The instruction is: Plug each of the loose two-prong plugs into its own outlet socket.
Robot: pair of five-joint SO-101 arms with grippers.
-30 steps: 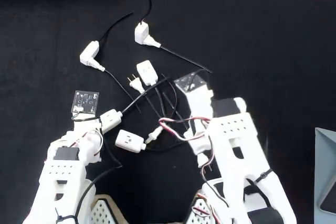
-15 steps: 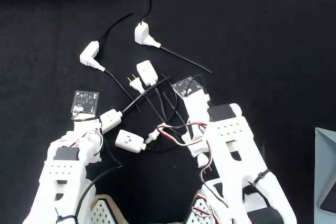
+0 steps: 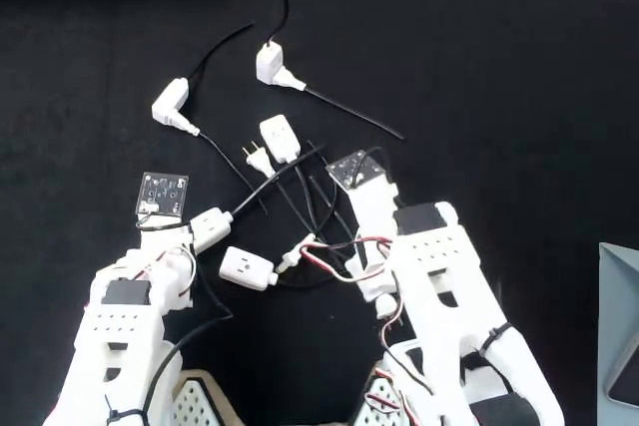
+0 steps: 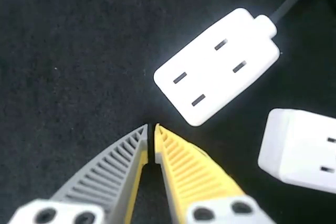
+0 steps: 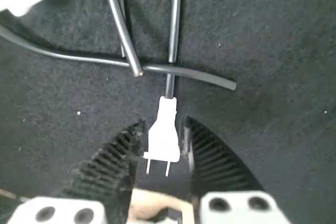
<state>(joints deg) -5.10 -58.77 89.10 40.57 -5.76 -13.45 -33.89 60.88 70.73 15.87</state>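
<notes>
The left gripper (image 4: 150,129) hangs over the black cloth table surface (image 4: 63,51) with its grey and yellow fingers pressed together. Just beyond the tips lies a flat white two-outlet socket block (image 4: 218,72) on a black cable. The right gripper (image 5: 163,124) is narrowly spread (a slight gap shows on one side). Its black ribbed fingers flank a small white two-prong plug (image 5: 164,139), which lies near crossed black cables (image 5: 121,35).

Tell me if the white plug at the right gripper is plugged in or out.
Out. The plug shows both prongs bare in the right wrist view, pointing back toward the right gripper, with nothing fitted over them.
</notes>
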